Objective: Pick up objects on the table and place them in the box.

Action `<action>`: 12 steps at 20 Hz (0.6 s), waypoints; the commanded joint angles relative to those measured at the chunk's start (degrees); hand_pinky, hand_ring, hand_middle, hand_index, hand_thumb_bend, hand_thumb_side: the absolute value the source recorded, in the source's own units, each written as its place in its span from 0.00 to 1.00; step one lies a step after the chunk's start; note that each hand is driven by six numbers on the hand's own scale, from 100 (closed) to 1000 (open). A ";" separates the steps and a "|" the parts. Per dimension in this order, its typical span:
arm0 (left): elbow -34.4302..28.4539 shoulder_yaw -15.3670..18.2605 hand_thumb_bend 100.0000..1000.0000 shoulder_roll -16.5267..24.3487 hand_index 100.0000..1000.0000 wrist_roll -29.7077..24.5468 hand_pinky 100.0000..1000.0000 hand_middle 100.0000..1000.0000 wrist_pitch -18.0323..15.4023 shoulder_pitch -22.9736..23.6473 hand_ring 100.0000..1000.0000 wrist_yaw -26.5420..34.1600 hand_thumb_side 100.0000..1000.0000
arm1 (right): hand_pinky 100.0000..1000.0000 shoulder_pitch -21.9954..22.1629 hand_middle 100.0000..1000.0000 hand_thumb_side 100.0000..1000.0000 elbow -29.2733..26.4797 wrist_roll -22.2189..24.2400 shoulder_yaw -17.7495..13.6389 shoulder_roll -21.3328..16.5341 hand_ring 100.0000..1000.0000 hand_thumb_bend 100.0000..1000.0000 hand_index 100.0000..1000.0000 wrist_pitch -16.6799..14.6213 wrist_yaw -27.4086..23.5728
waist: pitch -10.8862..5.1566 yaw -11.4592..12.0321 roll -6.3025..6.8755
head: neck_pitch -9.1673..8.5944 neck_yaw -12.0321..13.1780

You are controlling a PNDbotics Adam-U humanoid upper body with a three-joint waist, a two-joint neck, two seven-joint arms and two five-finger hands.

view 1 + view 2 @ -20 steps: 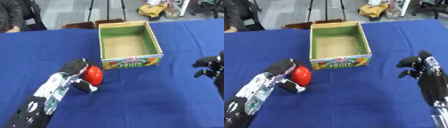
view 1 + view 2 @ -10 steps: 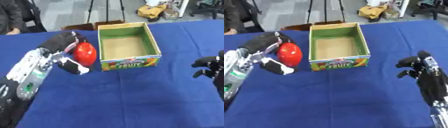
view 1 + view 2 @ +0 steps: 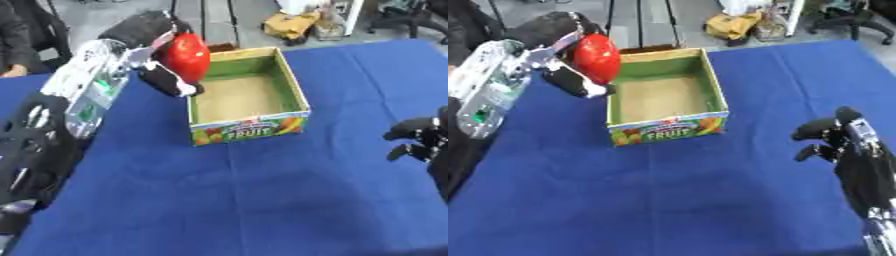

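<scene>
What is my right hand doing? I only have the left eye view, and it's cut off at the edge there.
Observer: The right eye view shows the whole right hand. It is above the blue table, well to the right of the box, with its fingers curled on nothing.
Operator: And the arm behind it?
Observer: Its silver forearm runs down to the lower right corner.
Operator: Is the red thing over the box?
Observer: From this eye the red object, gripped in the left hand, sits just left of the box's left wall at the far corner. It doesn't look to be over the inside.
</scene>
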 commanded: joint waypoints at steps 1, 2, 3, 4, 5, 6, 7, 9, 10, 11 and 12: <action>8.47 2.29 0.23 -2.96 0.61 4.37 0.26 0.37 -1.27 -3.17 0.30 -5.07 0.28 | 0.40 -0.96 0.54 0.98 -0.97 0.46 0.22 -1.00 0.61 0.00 0.56 0.00 -0.21 | -0.55 -0.76 0.08 | -1.19 1.04; 10.59 2.91 0.24 -3.76 0.62 5.55 0.27 0.37 -1.61 -3.69 0.31 -6.25 0.29 | 0.40 -1.08 0.54 0.98 -1.00 0.53 0.29 -0.98 0.61 0.00 0.55 0.04 -0.22 | -0.36 -1.12 0.23 | -1.37 1.21; 12.61 3.61 0.26 -4.58 0.63 6.68 0.28 0.38 -1.77 -4.11 0.31 -7.16 0.30 | 0.40 -1.22 0.54 0.98 -1.03 0.61 0.37 -0.93 0.61 0.00 0.55 0.08 -0.22 | -0.10 -1.56 0.40 | -1.56 1.35; 14.33 4.19 0.27 -5.23 0.63 7.77 0.29 0.39 -1.91 -4.44 0.32 -7.87 0.31 | 0.40 -1.34 0.54 0.98 -1.07 0.69 0.45 -0.89 0.61 0.00 0.55 0.12 -0.23 | 0.11 -1.91 0.52 | -1.72 1.44; 15.81 4.73 0.28 -5.76 0.63 8.90 0.29 0.39 -2.00 -4.69 0.32 -8.41 0.31 | 0.40 -1.45 0.54 0.99 -1.11 0.76 0.51 -0.86 0.61 0.00 0.55 0.15 -0.22 | 0.30 -2.22 0.63 | -1.88 1.52; 17.01 5.17 0.29 -6.17 0.64 10.00 0.30 0.39 -2.06 -4.86 0.33 -8.82 0.32 | 0.40 -1.55 0.54 0.99 -1.14 0.81 0.55 -0.84 0.61 0.00 0.55 0.17 -0.22 | 0.46 -2.46 0.72 | -2.00 1.56; 18.02 5.53 0.33 -6.52 0.65 11.03 0.31 0.40 -2.11 -4.95 0.34 -9.11 0.34 | 0.40 -1.64 0.54 0.99 -1.17 0.83 0.56 -0.82 0.61 0.00 0.55 0.19 -0.21 | 0.61 -2.71 0.81 | -2.10 1.59; 19.50 5.90 0.49 -6.96 0.69 12.43 0.38 0.46 -2.40 -4.99 0.40 -9.35 0.42 | 0.40 -1.75 0.54 0.99 -1.21 0.83 0.55 -0.80 0.61 0.00 0.55 0.22 -0.20 | 0.84 -3.05 0.94 | -2.19 1.56; 20.02 6.02 0.67 -7.09 0.72 12.83 0.42 0.49 -2.60 -4.96 0.43 -9.33 0.51 | 0.40 -1.78 0.54 0.99 -1.22 0.83 0.55 -0.78 0.61 0.00 0.55 0.24 -0.19 | 0.91 -3.16 0.97 | -2.21 1.52; 20.44 6.15 0.85 -7.23 0.75 13.14 0.47 0.52 -2.80 -4.87 0.46 -9.18 0.58 | 0.40 -1.79 0.54 0.99 -1.23 0.83 0.55 -0.75 0.61 0.00 0.55 0.25 -0.18 | 0.99 -3.23 0.99 | -2.24 1.48; 20.75 6.25 1.00 -7.32 0.77 13.43 0.53 0.55 -3.05 -4.77 0.51 -8.96 0.64 | 0.40 -1.78 0.54 0.99 -1.22 0.81 0.52 -0.72 0.61 0.00 0.55 0.26 -0.16 | 1.03 -3.28 0.99 | -2.24 1.45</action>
